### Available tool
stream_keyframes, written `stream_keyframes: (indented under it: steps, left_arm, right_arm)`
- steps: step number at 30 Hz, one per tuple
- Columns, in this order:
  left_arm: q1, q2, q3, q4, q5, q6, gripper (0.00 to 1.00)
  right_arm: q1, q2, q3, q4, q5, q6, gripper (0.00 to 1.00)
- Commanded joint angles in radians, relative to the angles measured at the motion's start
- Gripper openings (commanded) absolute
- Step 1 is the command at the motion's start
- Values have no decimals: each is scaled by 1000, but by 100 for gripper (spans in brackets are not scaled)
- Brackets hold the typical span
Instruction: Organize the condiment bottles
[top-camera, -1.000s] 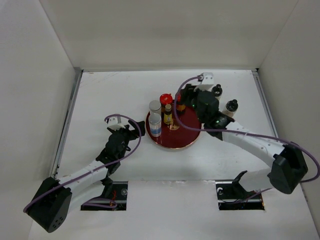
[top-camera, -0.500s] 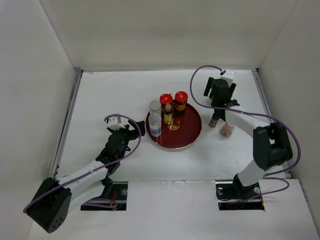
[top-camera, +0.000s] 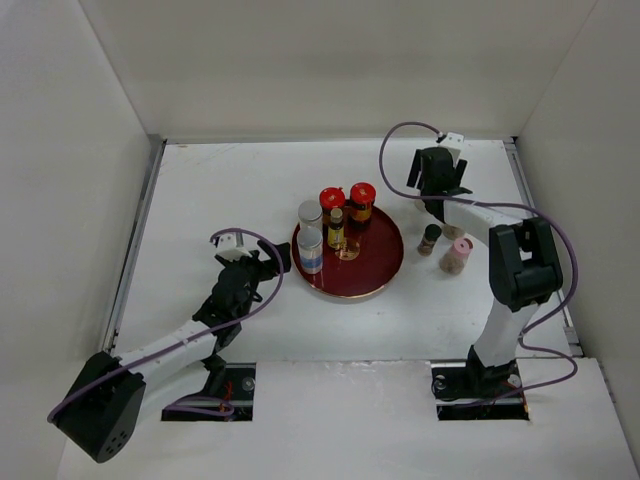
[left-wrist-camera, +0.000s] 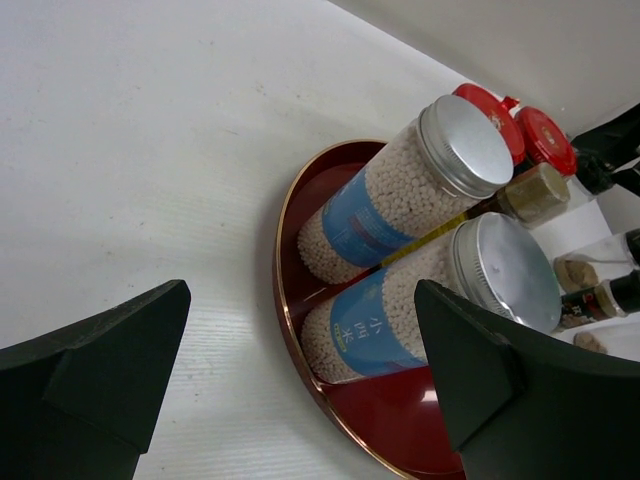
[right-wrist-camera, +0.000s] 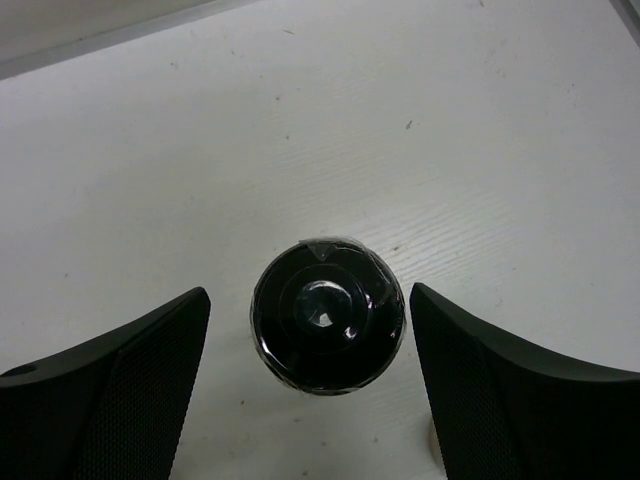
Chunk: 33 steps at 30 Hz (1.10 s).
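The round dark-red tray (top-camera: 375, 272) holds two silver-capped cylinders (top-camera: 311, 245) with blue labels, two red-capped jars (top-camera: 362, 197) and a small brown-capped bottle (top-camera: 336, 228). A black-capped bottle (top-camera: 430, 238) and the pink shaker (top-camera: 456, 255) stand on the table to the right of the tray. My right gripper (top-camera: 436, 196) is open at the back right. In the right wrist view its jaws (right-wrist-camera: 310, 290) stand on either side of another black-capped bottle (right-wrist-camera: 327, 314), seen from above and not touched. My left gripper (top-camera: 262, 262) is open and empty just left of the tray (left-wrist-camera: 300, 330), facing the cylinders (left-wrist-camera: 400, 190).
White walls enclose the table on the left, back and right. The right arm reaches up along the right side, past the pink shaker. Two dark openings lie at the near edge by the arm bases.
My right arm has swung from over the tray to the back right of the table and now hovers, open, over a black-capped bottle. The left arm has not moved.
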Motion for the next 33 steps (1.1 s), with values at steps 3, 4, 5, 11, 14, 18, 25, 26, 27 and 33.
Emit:
stream_keyframes:
  steps: [3, 4, 5, 11, 14, 18, 25, 26, 27, 33]
  left_arm:
    - [-5, 15, 19, 53, 5, 2, 100]
    - [-4, 7, 16, 53, 3, 2, 100]
    - [1, -4, 13, 53, 0, 2, 100]
    - [4, -13, 12, 45, 5, 4, 100]
    - [4, -19, 10, 44, 0, 4, 100]
    - [3, -4, 13, 48, 6, -2, 100]
    - [1, -22, 10, 45, 6, -4, 100]
    - [1, -24, 10, 45, 6, -4, 100]
    - [-1, -25, 10, 44, 6, -4, 100]
    - [-4, -13, 10, 48, 2, -4, 100]
  right_arm:
    - [-12, 18, 49, -10, -12, 7, 81]
    - [-12, 18, 48, -10, -10, 8, 81]
    - [-12, 18, 46, -11, -10, 10, 80]
    - [-12, 5, 34, -4, -12, 19, 54]
    - [-9, -48, -1, 44, -10, 19, 49]
    - [14, -168, -44, 87, -10, 11, 46]
    - [160, -367, -188, 96, 5, 39, 46]
    - [185, -384, -214, 100, 5, 49, 46]
    - [209, -398, -237, 105, 5, 62, 46]
    - [310, -414, -302, 117, -12, 106, 47]
